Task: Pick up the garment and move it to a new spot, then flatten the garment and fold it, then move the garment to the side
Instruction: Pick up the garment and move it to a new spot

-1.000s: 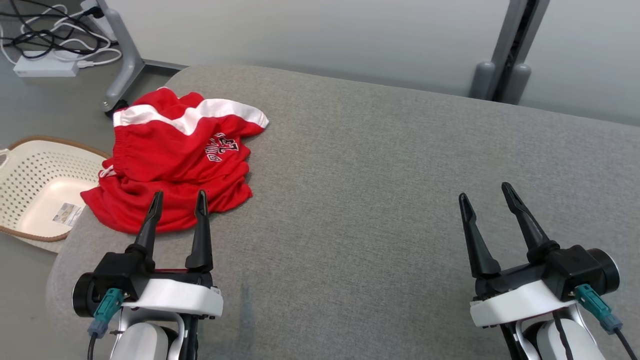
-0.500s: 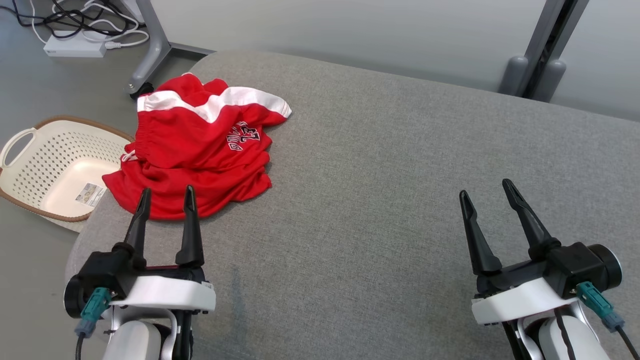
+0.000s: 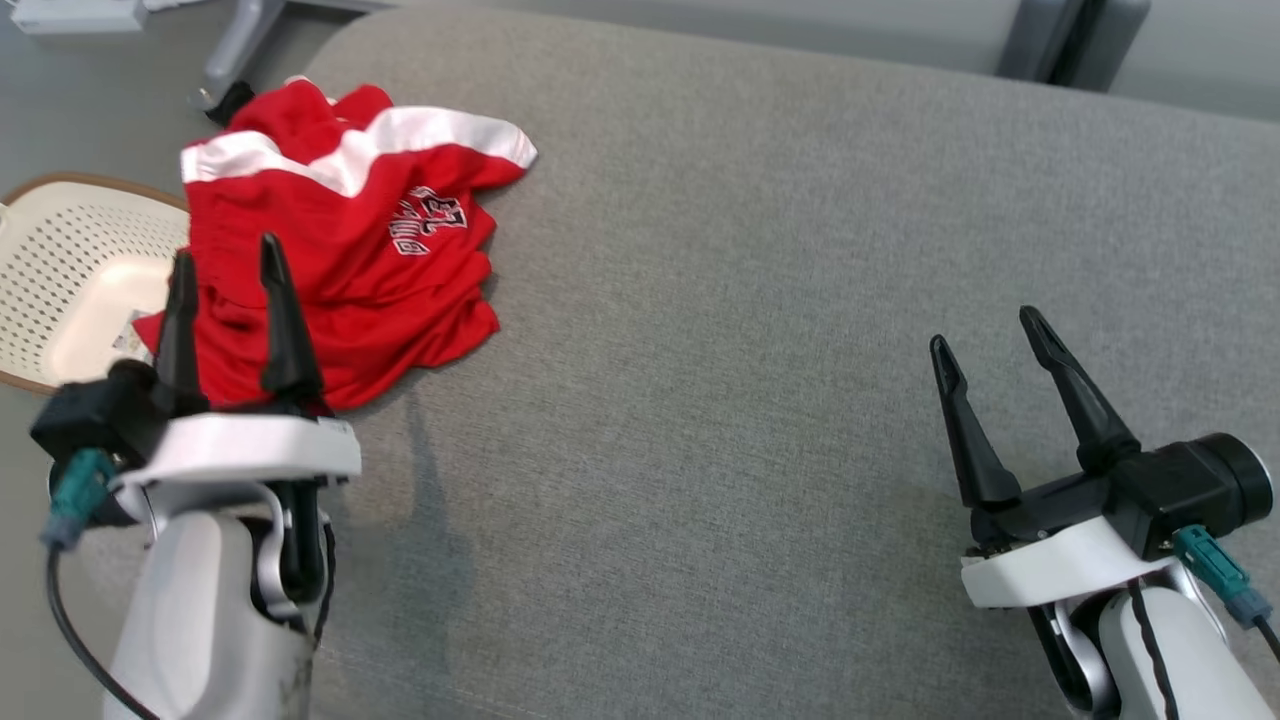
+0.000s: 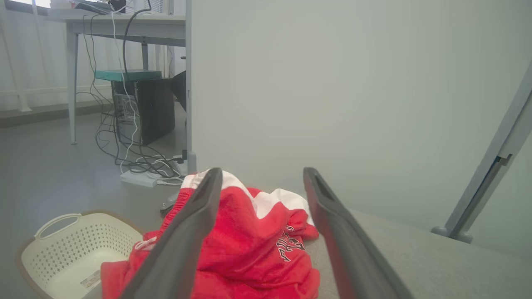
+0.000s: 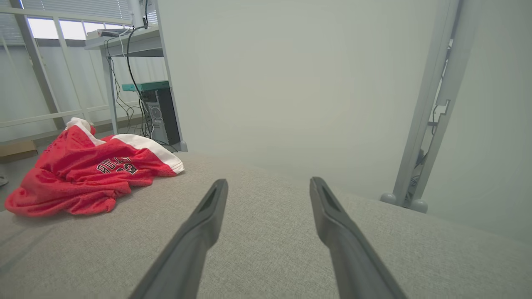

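Grey woven surface (image 3: 760, 300): broad, padded, bare across centre and right. Plenty of room for a new spot. Minor hazard only: drag and bunching on the coarse weave if hauled across instead of lifted clear.

Red garment (image 3: 340, 270), white-banded, mesh-like: crumpled in a layered heap at the far-left corner of the surface, with near hem at the left edge. Judged the chief concern. Liable to slide off that edge if pushed outward during the approach. Liable also to rise as one bundle if pinched through several layers, making the flattening harder. Conversely, apt to slip free if caught by a single thin fold.

Cream perforated basket (image 3: 70, 235): on the floor (image 3: 60, 100) just beside that same edge, under the probable line of fall. Awkward to retrieve from.

Left pincer (image 3: 225, 255): released, spread wide, grasping nothing, poised over the near hem of the heap. Contact with cloth not determinable. Risk of closing on padding together with cloth if lowered too deep.

Right pincer (image 3: 984, 330): released, empty, over bare surface well apart from the garment. Too distant to assist a faltering single-pincer lift.
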Robot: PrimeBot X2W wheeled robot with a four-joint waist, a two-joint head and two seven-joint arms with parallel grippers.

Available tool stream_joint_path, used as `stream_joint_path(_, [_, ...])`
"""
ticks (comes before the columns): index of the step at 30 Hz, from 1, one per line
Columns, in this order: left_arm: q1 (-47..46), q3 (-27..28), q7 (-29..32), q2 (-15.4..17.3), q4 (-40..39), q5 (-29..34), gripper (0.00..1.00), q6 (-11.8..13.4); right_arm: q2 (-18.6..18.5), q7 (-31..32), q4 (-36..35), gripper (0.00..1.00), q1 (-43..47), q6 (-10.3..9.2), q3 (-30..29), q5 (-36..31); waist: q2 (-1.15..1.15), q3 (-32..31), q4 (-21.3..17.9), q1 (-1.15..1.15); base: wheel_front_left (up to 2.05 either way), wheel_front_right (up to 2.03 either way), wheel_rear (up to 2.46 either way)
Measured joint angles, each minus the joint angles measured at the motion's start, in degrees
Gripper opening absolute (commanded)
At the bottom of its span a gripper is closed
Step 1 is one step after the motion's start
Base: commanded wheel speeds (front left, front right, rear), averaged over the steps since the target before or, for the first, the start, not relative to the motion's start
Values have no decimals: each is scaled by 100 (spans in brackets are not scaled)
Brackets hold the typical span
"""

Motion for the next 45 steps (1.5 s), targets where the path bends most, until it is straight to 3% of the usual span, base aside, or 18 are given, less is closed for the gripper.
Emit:
stream_joint_path(12, [-1706, 544, 1, 29, 1939, -56, 100, -26, -197, 1, 33, 100, -457, 0, 253, 16, 0, 806, -293, 0, 0, 0, 0])
stream_joint_path(21, [-2847, 407, 565, 711, 3585, 303, 100, 360, -232, 0, 164, 100, -467, 0, 357, 116, 0, 895, -463, 0, 0, 0, 0])
stream_joint_path(28, [-3197, 163, 1258, 813, 4290, 377, 100, 198, -180, 0, 177, 100, -552, 0, 383, 144, 0, 920, -546, 0, 0, 0, 0])
stream_joint_path(33, [-3318, 78, 1283, 929, 4547, 401, 100, 158, -157, 0, 182, 100, -559, 0, 408, 162, 0, 920, -603, 0, 0, 0, 0])
stream_joint_path(34, [-3318, 63, 1225, 933, 4586, 410, 35, 158, -158, 0, 182, 100, -561, 0, 408, 168, 0, 921, -613, 0, 0, 0, 0])
stream_joint_path(35, [-3317, 52, 1150, 933, 4612, 412, 0, 158, -160, 0, 182, 100, -564, 0, 404, 176, 0, 920, -621, 0, 0, 0, 0])
stream_joint_path(40, [-3306, 46, 637, 962, 4674, 404, 0, 147, -152, 1, 209, 100, -555, 0, 393, 189, 0, 839, -644, 0, 0, 0, 0])
stream_joint_path(45, [-3237, 158, 190, 868, 4634, 210, 0, -83, -92, 1, 232, 100, -482, 0, 356, 207, 0, 652, -649, 0, 0, 0, 0])
